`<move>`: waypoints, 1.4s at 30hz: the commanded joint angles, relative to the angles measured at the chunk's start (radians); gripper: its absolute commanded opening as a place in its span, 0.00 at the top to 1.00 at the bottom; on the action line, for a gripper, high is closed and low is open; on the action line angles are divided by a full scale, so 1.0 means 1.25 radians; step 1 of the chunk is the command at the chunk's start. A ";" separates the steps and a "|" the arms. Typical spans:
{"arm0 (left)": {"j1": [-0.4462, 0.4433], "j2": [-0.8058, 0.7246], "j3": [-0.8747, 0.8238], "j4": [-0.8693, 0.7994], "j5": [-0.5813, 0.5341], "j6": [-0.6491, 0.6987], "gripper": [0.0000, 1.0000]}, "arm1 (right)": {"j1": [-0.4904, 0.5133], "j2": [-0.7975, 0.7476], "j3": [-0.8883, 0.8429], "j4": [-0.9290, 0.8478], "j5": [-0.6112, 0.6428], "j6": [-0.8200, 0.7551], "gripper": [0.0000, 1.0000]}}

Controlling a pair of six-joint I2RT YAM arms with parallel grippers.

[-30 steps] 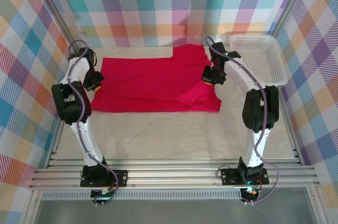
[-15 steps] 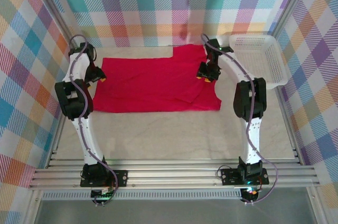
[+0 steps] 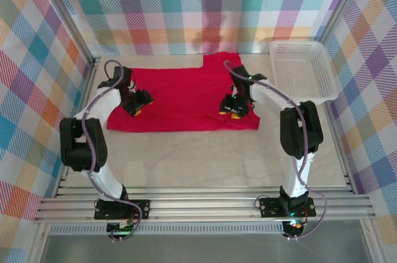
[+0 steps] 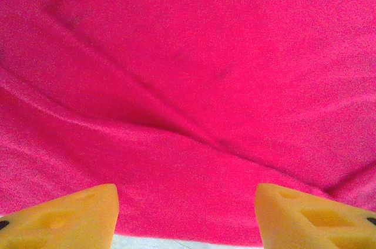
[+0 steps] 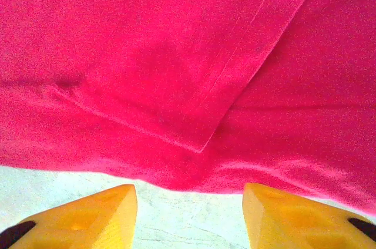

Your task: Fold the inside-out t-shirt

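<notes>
My left gripper point(image 3: 139, 104) angles inward, fingers spread and empty, with the plain bright red soft fabric t-shirt point(image 3: 183, 95) spread directly beneath it. My right gripper point(image 3: 231, 110) is bent inward too, its fingers apart and empty above the shirt's near hem.

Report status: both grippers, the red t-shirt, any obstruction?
Left gripper open, right gripper open. Plain red fabric t-shirt spread flat beneath both. White plastic mesh basket apart, far right.
</notes>
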 commanded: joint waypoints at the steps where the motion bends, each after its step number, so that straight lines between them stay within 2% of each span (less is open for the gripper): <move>1: 0.030 0.043 -0.004 0.004 -0.046 -0.005 0.38 | 0.015 0.023 -0.006 0.060 -0.018 0.034 0.49; 5: 0.050 0.052 -0.005 -0.034 -0.116 0.007 0.37 | 0.025 0.058 0.011 0.064 -0.006 0.048 0.49; 13: 0.050 0.031 -0.017 -0.033 -0.108 0.004 0.37 | 0.029 0.121 0.049 0.059 0.004 0.053 0.51; 15: 0.050 0.024 -0.013 -0.037 -0.107 0.004 0.37 | 0.029 0.126 0.055 0.059 0.008 0.056 0.58; 17: 0.050 0.017 -0.004 -0.047 -0.106 0.006 0.37 | 0.030 0.124 0.068 0.049 0.015 0.053 0.74; 21: 0.050 -0.002 0.010 -0.062 -0.104 0.012 0.37 | 0.034 0.119 0.110 0.008 0.025 0.040 0.98; 26: 0.050 -0.012 0.030 -0.081 -0.117 0.021 0.37 | 0.038 0.145 0.192 -0.028 0.027 0.017 0.98; 31: 0.049 -0.004 0.039 -0.085 -0.100 0.020 0.37 | 0.037 0.284 0.402 -0.070 0.022 -0.033 0.90; 33: 0.047 -0.007 0.042 -0.084 -0.105 0.019 0.37 | 0.037 0.358 0.522 -0.085 0.030 -0.068 0.81; 34: 0.043 -0.009 0.043 -0.080 -0.108 0.019 0.37 | 0.036 0.398 0.590 -0.094 0.043 -0.085 0.75; 37: 0.033 -0.006 0.054 -0.076 -0.112 0.019 0.37 | 0.036 0.503 0.798 -0.159 0.056 -0.122 0.40; 38: 0.031 -0.004 0.060 -0.078 -0.111 0.019 0.36 | 0.035 0.537 0.881 -0.211 0.061 -0.129 0.36; 40: 0.028 -0.004 0.073 -0.085 -0.111 0.017 0.36 | 0.034 0.552 0.955 -0.276 0.082 -0.128 0.34; 42: 0.024 -0.006 0.083 -0.082 -0.110 0.013 0.36 | 0.034 0.511 0.920 -0.290 0.093 -0.122 0.34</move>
